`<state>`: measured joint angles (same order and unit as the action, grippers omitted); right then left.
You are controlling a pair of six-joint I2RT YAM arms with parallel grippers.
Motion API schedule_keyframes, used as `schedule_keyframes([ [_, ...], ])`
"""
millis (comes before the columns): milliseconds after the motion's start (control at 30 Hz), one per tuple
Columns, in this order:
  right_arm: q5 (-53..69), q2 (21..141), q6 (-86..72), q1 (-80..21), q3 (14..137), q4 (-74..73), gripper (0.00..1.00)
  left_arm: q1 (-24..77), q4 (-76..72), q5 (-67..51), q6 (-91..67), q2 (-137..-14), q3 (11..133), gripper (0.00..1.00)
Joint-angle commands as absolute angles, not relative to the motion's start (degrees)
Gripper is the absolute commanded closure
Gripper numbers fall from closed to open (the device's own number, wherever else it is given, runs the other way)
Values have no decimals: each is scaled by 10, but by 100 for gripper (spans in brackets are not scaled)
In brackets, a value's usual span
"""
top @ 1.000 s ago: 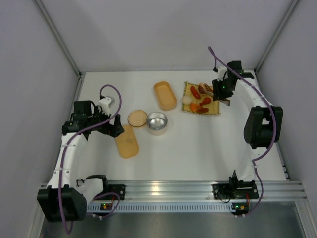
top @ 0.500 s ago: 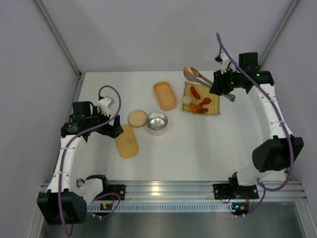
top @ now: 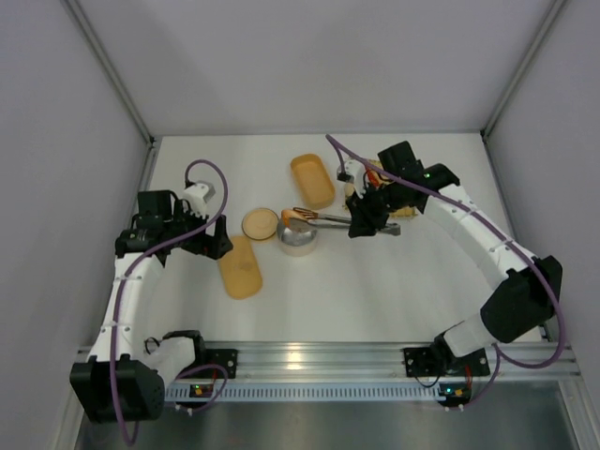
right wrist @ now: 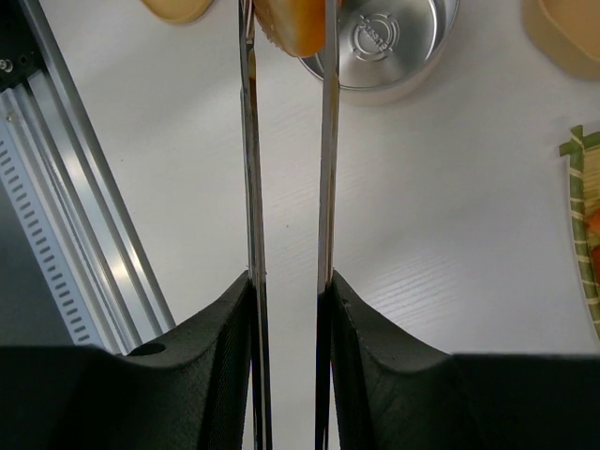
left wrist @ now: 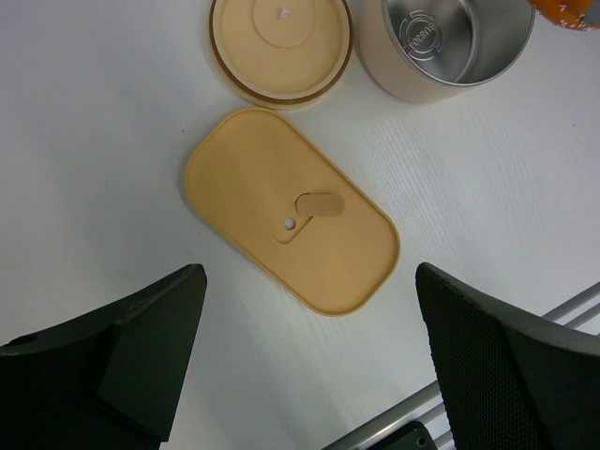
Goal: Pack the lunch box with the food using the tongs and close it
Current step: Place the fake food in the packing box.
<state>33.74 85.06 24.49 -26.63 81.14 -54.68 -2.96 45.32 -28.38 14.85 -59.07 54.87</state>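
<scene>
While right gripper clamps tongs, orange piece over tin edge

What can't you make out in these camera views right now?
Mat and whatever lies on it: top view, mostly covered by the right arm.
Orange piece in the tongs: right wrist view, cut off by the top edge.
Metal container, far rim: left wrist view, cut off by the top edge.
</scene>
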Motion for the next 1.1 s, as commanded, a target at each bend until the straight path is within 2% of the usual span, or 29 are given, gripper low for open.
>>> schedule_keyframes([
  [0, 338, 854, 261, -280, 810, -516, 91, -29, 453, -279, 143, -594, 574, 2],
  [267, 330, 895, 261, -292, 785, -476, 89, -30, 449, -279, 146, -608, 579, 2],
  [767, 327, 966, 254, -292, 823, -469, 89, -29, 432, -278, 146, -605, 547, 2],
  [1067, 328, 1011, 249, -291, 858, -490, 84, -29, 425, -273, 149, -613, 543, 2],
])
